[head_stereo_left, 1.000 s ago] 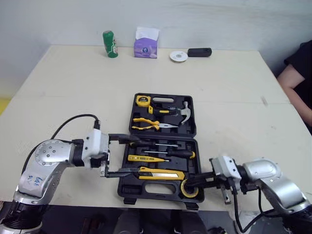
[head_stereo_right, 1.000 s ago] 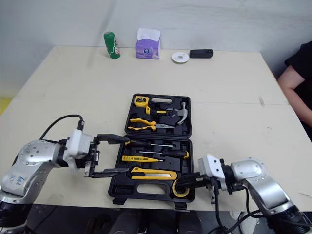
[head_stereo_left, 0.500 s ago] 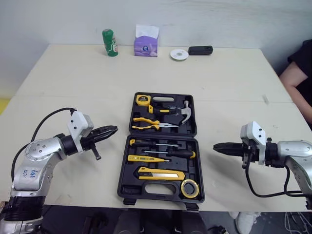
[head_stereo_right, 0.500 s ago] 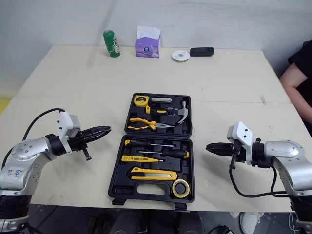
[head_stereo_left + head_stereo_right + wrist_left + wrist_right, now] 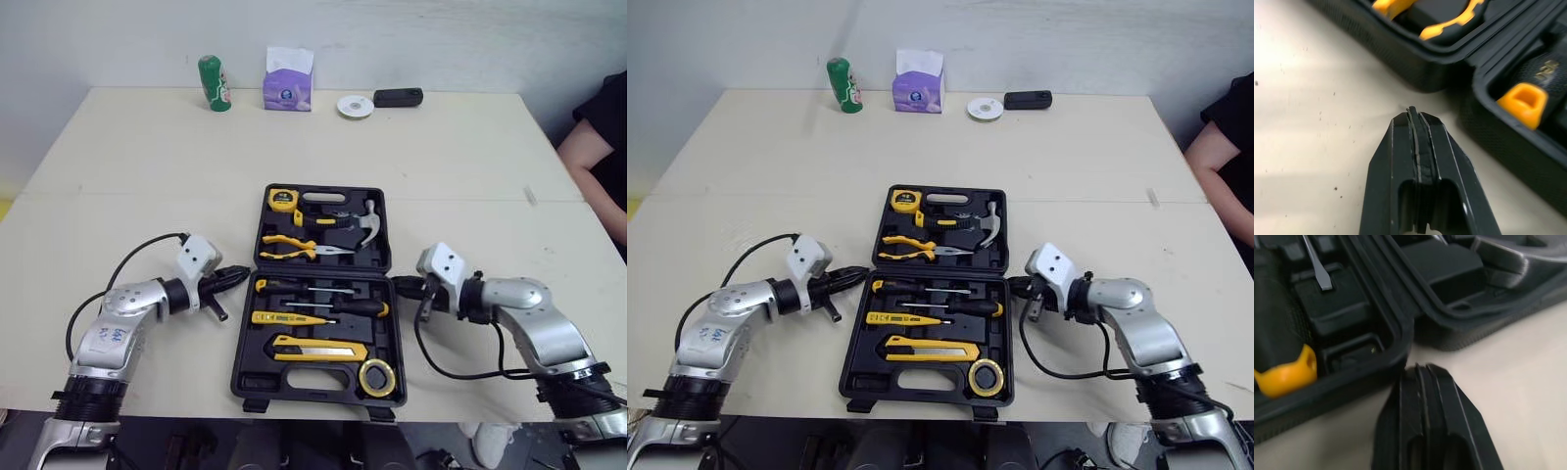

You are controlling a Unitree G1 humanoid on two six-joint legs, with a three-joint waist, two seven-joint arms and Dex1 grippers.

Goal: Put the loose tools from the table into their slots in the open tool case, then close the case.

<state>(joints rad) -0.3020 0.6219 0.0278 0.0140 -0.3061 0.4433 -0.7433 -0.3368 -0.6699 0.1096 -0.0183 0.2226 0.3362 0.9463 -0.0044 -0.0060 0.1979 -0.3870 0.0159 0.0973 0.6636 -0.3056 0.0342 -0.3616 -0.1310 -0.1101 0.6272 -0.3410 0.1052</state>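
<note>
Closing looks like the step left, since the tools [image 5: 343,306] appear seated in the case [image 5: 257,374], which lies open at the frame's centre. A push at the hinge line could slide the case rather than lift a half, and the tape roll [image 5: 379,377] at lower right, if proud, could stop the halves meeting. The left gripper [image 5: 238,274] is pinched tight on nothing, its tip just beside the case's left wall at the hinge, apart from it. The right gripper [image 5: 400,285] is likewise clamped empty beside the right wall; whether it touches, I cannot tell.
</note>
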